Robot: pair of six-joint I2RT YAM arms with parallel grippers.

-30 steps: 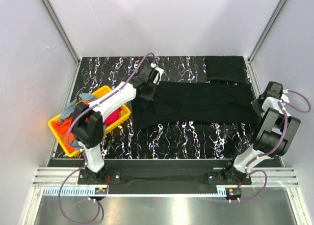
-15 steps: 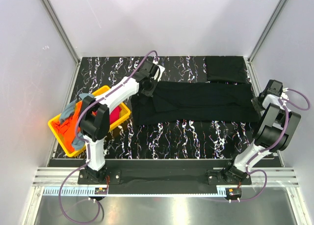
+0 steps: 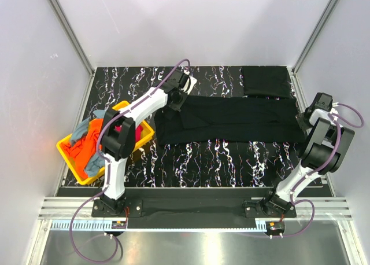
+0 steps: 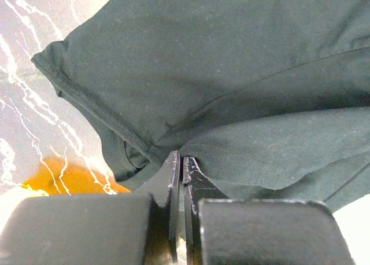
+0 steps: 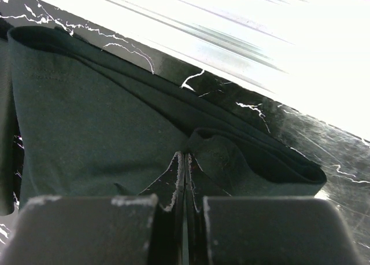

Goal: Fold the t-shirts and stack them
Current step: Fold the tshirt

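- Far left, a yellow tray (image 3: 145, 139) sits on the black marbled counter (image 3: 231, 161), heaped with an orange tee (image 3: 78, 152), a grey-blue tee (image 3: 81, 129) draped over its rim and a magenta tee (image 3: 128, 131) tucked at its inner side
- The left hand (image 3: 175, 106), reaching over the counter past the tray, is clamped tight on the left end of a black t-shirt (image 3: 237, 120), with the cloth bunched at its closed fingertips in the wrist view
- The black t-shirt lies stretched in a long band across the middle of the counter, from one hand to the other
- At the far right corner, a folded black tee (image 3: 266, 81) lies flat, just beyond the band
- The right hand (image 3: 302, 119) pinches the shirt's right end, its jaws closed on a fold of cloth
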